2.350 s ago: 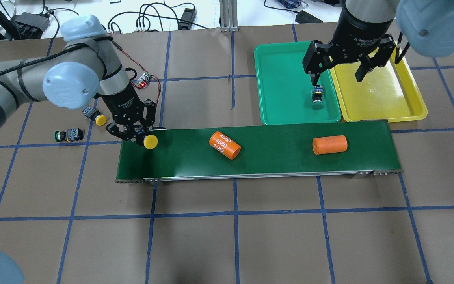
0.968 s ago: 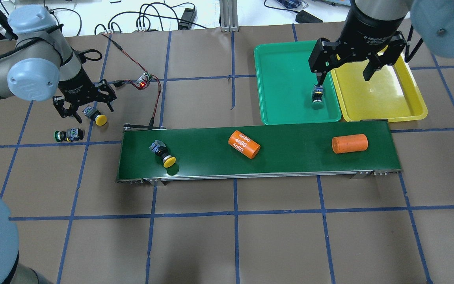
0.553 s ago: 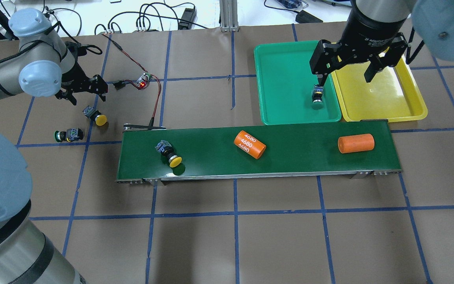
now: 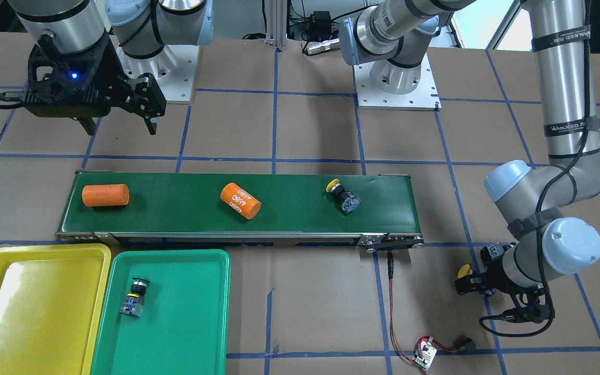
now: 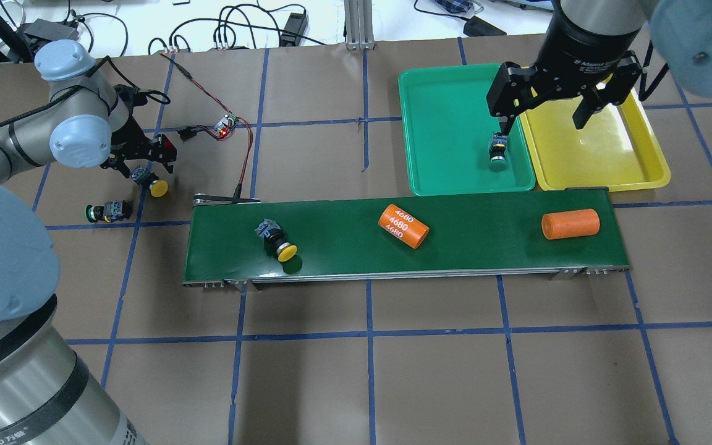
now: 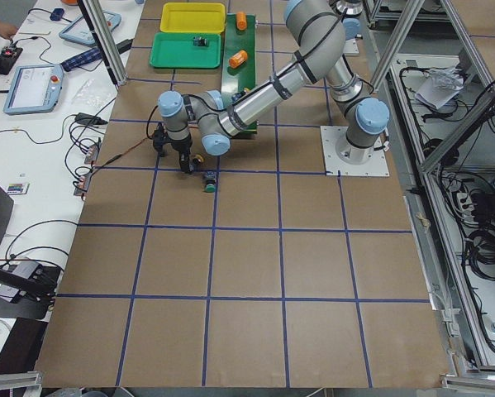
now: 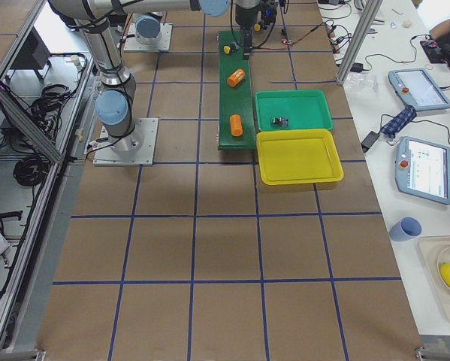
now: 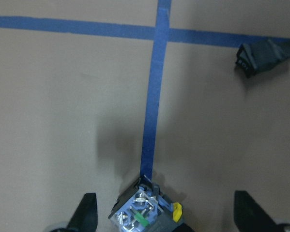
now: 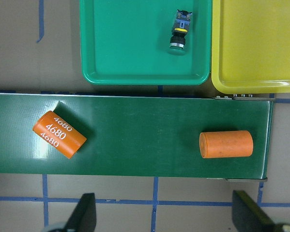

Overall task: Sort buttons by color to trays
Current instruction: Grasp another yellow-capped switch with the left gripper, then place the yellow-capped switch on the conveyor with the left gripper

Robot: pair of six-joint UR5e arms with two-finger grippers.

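My left gripper stands open around a yellow button lying on the table, whose block sits between the fingers. A green button lies just left of it. Another yellow button lies on the conveyor belt. In the green tray rests a green button. The yellow tray beside it holds nothing. My right gripper hangs open and holds nothing, high over the conveyor belt.
Two orange cylinders ride the belt, one marked "4680" and a plain one near its right end. A small circuit board with red and black wires lies behind the belt's left end.
My left gripper let go of a yellow button on the belt, swung left and came down around the other yellow button. The belt carried its button and both cylinders rightward.
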